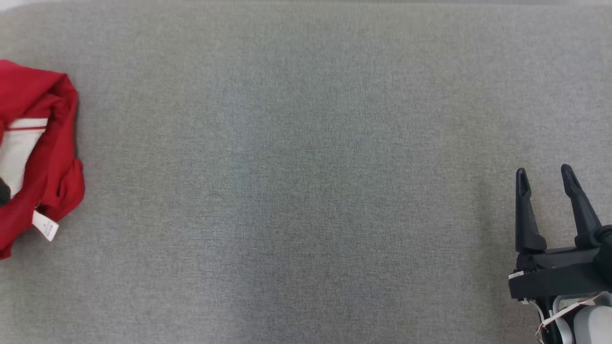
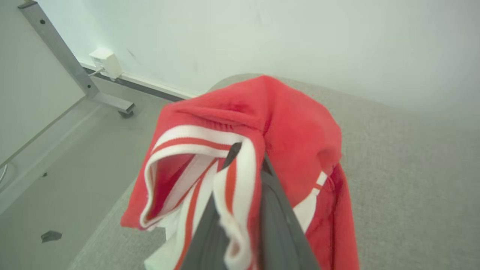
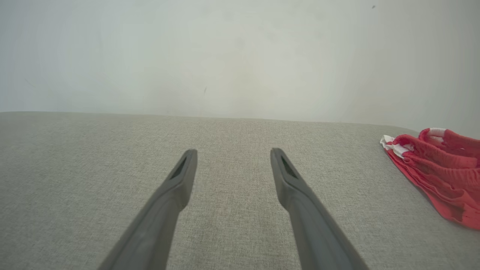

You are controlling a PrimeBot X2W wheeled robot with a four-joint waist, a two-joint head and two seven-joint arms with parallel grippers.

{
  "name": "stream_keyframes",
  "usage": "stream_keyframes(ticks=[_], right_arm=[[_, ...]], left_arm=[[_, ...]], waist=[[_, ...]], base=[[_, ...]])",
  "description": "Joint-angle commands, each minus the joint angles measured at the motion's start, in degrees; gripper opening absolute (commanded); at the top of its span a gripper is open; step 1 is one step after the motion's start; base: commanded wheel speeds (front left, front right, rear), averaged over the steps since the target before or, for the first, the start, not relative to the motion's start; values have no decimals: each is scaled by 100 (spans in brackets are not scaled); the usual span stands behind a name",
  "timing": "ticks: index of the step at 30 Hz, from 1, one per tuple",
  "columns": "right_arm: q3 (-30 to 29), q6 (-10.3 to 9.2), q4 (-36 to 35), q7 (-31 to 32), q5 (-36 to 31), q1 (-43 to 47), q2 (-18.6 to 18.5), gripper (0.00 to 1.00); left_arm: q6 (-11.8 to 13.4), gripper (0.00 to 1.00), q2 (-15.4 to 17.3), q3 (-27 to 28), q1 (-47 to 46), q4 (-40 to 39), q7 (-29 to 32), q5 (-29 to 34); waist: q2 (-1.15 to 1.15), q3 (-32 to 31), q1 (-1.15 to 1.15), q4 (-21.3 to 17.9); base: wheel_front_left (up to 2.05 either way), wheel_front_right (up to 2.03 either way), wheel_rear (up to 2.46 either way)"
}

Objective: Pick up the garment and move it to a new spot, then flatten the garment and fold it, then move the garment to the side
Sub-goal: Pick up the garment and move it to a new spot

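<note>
The red garment point(image 1: 52, 143) sits bunched at the far left edge of the grey bench point(image 1: 306, 191), with its white care tag point(image 1: 45, 224) lying on the cloth. In the left wrist view, the left gripper point(image 2: 250, 153) is pressed together on the garment's white-and-red striped band, which folds over the fingertips. The right gripper point(image 1: 544, 173) hovers well apart at the bench's lower right, fingers spread and holding nothing.

A grey fabric surface point(image 1: 306, 191) meets a pale wall point(image 2: 262, 33), where a metal strut point(image 2: 56, 45) and white box point(image 2: 107, 63) stand.
</note>
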Motion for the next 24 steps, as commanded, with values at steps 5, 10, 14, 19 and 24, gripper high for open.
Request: stream_keyframes(ticks=[5, 10, 14, 19, 24], right_arm=[[82, -15, 288, -163, 118, 35, 73, 100], [108, -15, 507, -280, 157, 120, 185, 100], [121, -15, 686, -379, 202, 161, 269, 100], [115, -15, 864, -495, 262, 190, 377, 100], [153, -15, 1045, -585, 326, 96, 464, 100]], left_arm=[[14, 0, 113, -217, -374, -410, -624, 257], [10, 0, 6, -463, -651, -1116, -793, 359], [9, 0, -104, -729, -815, -1961, -661, 478], [41, 0, -316, -1000, -952, -3275, -165, 469], [158, 0, -587, -1300, -1015, -4404, 421, 500]], waist=[[0, -477, 1, 63], [0, -806, 1, -40], [0, -1025, 1, -245], [0, -1190, 1, -627], [0, -1240, 1, -1122]], base=[[0, 0, 0], [0, 0, 0], [0, 0, 0], [0, 0, 0], [0, 0, 0]])
